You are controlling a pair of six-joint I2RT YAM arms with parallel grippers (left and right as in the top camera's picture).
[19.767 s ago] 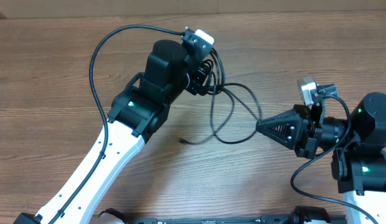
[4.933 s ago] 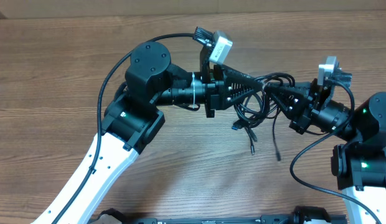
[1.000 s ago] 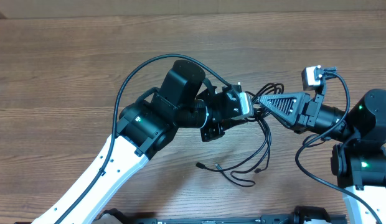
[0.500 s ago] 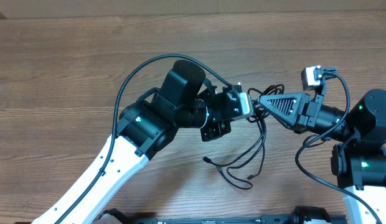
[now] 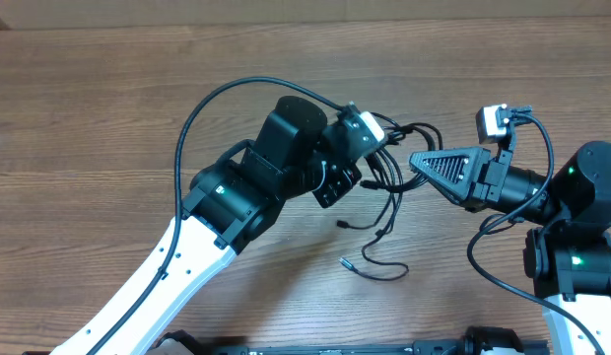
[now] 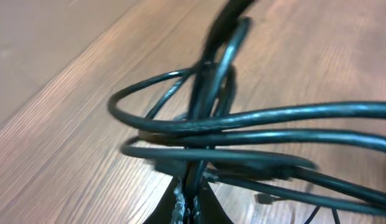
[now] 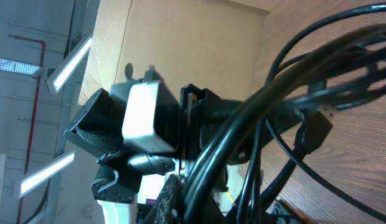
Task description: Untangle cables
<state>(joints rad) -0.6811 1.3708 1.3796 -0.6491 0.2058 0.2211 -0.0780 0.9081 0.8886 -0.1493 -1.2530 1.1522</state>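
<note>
The cables are hanging as one dark knot in the gap between the two grippers, off the table, with several strands fanning from the left gripper toward the tip of the right gripper. Below the knot, two loose tails are trailing down toward the wood. One is ending in a small plug under the left gripper, and another short end is dangling a little higher.

In the left wrist view, the cables are crossing just ahead of the left gripper, whose fingers are pressed together on a single strand rising out of the pinch. In the right wrist view, the right gripper is likewise clamping down, with the cables running up out of its fingers toward the other arm.

Compared with a second ago, the left gripper has just closed. It is now swinging away from the right gripper's tip, where before the two were nearly touching. The strands between them are drawing out longer, and the loose ends are swinging in the air.

That suggests a pull-apart is just beginning. The bundle is opening slightly, yet the strands are still crossing over one another, so I judge that the untangling is far from done.
</note>
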